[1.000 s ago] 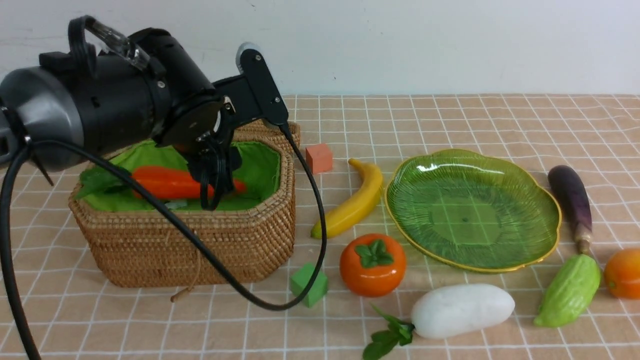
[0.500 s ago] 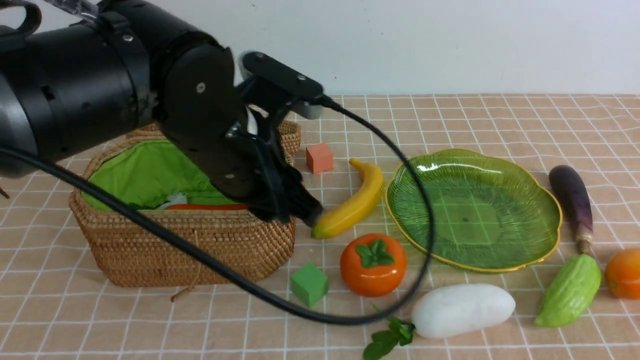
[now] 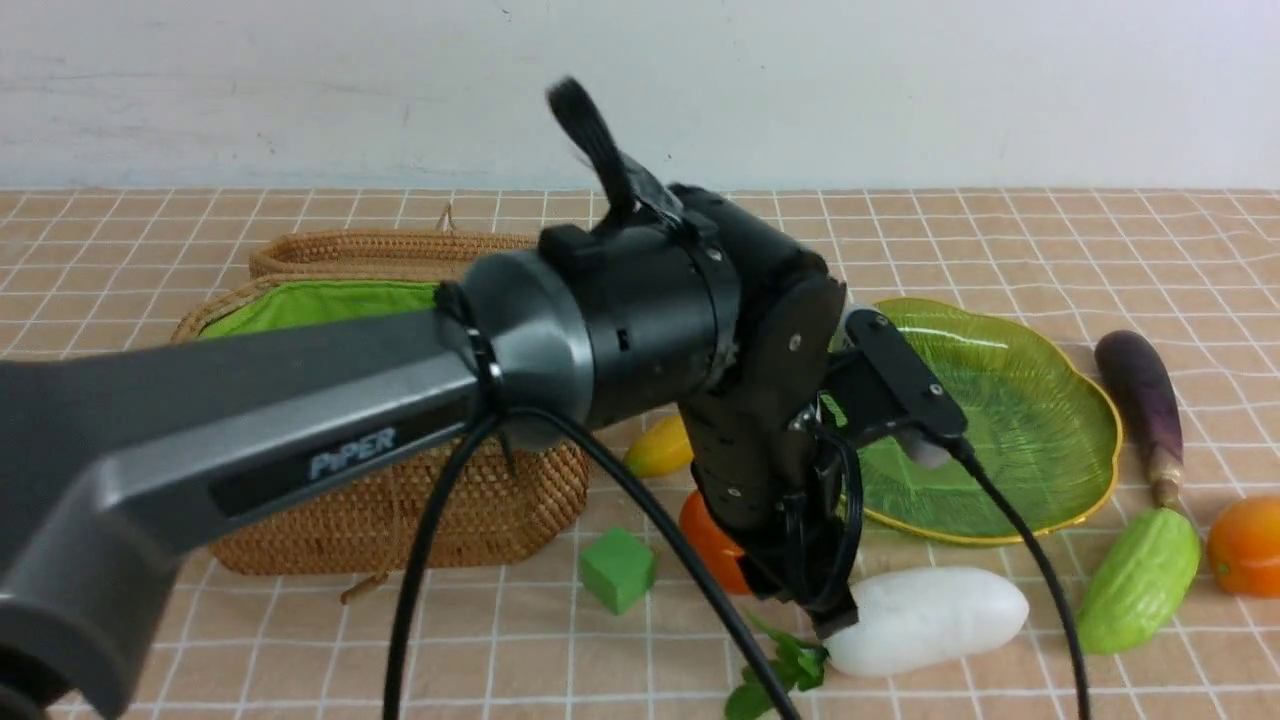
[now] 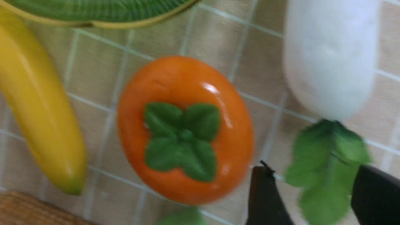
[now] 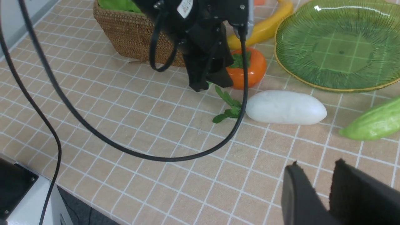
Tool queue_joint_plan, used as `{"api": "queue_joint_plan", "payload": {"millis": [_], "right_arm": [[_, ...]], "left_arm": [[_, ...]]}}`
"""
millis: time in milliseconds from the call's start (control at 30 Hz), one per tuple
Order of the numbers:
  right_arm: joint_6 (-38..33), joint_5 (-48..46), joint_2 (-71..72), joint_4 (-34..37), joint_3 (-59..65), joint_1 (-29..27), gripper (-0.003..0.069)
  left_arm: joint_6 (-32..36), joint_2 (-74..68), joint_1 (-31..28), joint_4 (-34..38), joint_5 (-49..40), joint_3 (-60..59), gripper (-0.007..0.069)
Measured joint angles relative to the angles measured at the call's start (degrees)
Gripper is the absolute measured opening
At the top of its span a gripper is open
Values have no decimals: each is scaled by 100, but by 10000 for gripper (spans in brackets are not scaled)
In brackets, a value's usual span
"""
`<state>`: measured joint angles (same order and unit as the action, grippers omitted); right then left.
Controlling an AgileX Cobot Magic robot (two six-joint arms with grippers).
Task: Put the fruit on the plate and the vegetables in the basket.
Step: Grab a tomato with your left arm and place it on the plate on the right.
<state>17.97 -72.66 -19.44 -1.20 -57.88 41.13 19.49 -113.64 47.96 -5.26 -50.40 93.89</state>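
My left gripper [image 3: 830, 612] is open and hangs low over the white radish's [image 3: 925, 615] green leaves [image 4: 325, 175], which lie between its jaws. The orange fruit with a leafy cap [image 4: 184, 128] sits beside it, and the banana [image 4: 37, 103] lies beyond that. The green plate [image 3: 1000, 420] holds nothing. The eggplant [image 3: 1140, 395], bumpy gourd [image 3: 1140, 580] and mango [image 3: 1245, 545] lie right of the plate. The wicker basket [image 3: 400, 500] stands at the left; my arm hides its inside and the carrot. My right gripper [image 5: 317, 165] is slightly open and empty above the cloth, near the radish [image 5: 286, 107].
A green cube [image 3: 617, 570] sits in front of the basket. The basket's shallow lid [image 3: 380, 245] lies behind it. The left arm's black cable [image 5: 156, 156] loops low over the checked cloth. The table's near edge [image 5: 40, 175] shows in the right wrist view.
My left arm has swung right from over the basket, past the banana, down to the radish's leaves. The carrot stayed in the basket.
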Motion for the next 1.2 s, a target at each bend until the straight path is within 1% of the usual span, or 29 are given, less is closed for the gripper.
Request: {"api": "queue_joint_plan", "payload": {"millis": [67, 100, 133, 200, 267, 433, 533, 667, 900, 1000, 1067, 1200], "right_arm": [[0, 0, 0, 85, 0, 0, 175], [0, 0, 0, 120, 0, 0, 175], [0, 0, 0, 120, 0, 0, 175], [0, 0, 0, 203, 0, 0, 176], [0, 0, 0, 222, 0, 0, 176], [0, 0, 0, 222, 0, 0, 176], [0, 0, 0, 222, 0, 0, 177], [0, 0, 0, 222, 0, 0, 179], [-110, 0, 0, 248, 0, 0, 179], [-110, 0, 0, 248, 0, 0, 179], [-110, 0, 0, 248, 0, 0, 179], [-114, 0, 0, 315, 0, 0, 179]], "left_arm": [[26, -186, -12, -628, 327, 0, 521], [26, -201, -11, -674, 348, 0, 527], [26, -275, -13, -923, 461, 7, 554], [31, -384, -13, -1201, 573, 12, 571], [6, -504, -13, -1332, 629, 19, 568], [-92, -679, -13, -1359, 766, 19, 541], [-405, -800, -13, -1667, 906, 29, 537], [-634, -869, -13, -1851, 947, 35, 537], [-703, -989, -13, -2053, 947, 95, 529], [-729, -1066, -13, -2281, 947, 111, 498], [-772, -1066, -13, -2315, 933, 118, 498], [-1126, -1060, -8, -2346, 901, 124, 498]]}}
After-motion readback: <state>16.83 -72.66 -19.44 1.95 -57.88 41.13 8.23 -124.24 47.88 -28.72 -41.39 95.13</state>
